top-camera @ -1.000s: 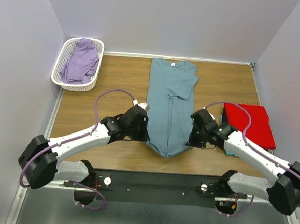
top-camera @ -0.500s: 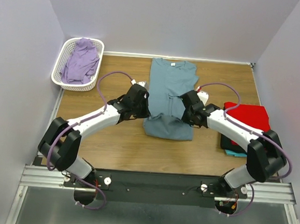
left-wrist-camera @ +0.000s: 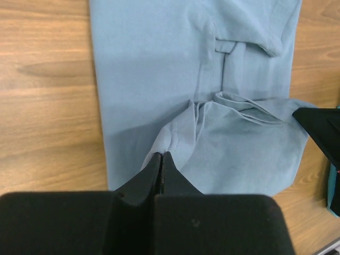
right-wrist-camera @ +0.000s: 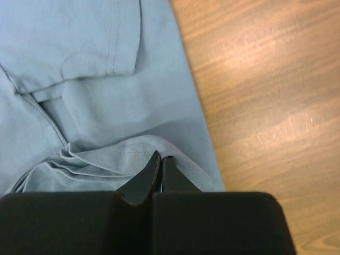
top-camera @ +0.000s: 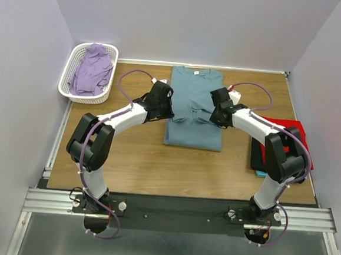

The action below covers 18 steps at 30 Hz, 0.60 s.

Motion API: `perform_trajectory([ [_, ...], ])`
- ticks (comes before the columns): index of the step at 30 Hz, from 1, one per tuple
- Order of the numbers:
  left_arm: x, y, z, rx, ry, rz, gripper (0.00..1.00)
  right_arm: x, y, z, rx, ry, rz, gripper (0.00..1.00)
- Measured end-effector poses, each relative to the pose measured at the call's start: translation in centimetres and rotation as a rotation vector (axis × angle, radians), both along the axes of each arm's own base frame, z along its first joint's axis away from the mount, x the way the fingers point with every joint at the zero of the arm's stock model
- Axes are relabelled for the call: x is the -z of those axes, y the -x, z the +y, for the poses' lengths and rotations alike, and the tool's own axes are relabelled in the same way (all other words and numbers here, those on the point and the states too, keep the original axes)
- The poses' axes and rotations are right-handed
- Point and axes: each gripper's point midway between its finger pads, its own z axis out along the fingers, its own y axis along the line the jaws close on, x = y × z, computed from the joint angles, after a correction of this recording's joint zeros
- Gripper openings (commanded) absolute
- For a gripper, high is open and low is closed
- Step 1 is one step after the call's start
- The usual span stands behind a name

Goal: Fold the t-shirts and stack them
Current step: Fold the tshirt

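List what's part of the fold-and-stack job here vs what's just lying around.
Part of the job:
- blue-grey shirt, hem pinched by the left gripper and right gripper
- red shirt, folded at the right
- turquoise shirt, showing at the red one's near edge

Lying about:
- white basket
- lilac cloth in it, untouched, kind unclear

blue-grey t-shirt half-folded, red t-shirt folded
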Motion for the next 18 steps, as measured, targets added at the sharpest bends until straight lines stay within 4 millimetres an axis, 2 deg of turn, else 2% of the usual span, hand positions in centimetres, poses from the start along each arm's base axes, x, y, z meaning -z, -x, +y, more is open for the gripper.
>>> perform_trajectory([
  [11, -0.7, -1.8, 1.0, -0.034, 0.005, -0.014, 0.0, -0.8, -1.7, -0.2, -0.004, -0.017, -0.029, 0.01],
  [18, -3.2, -4.0, 1.3, -0.052, 0.023, -0.066, 0.0, -3.5, -4.2, -0.3, 0.003, -0.046, -0.095, 0.01],
])
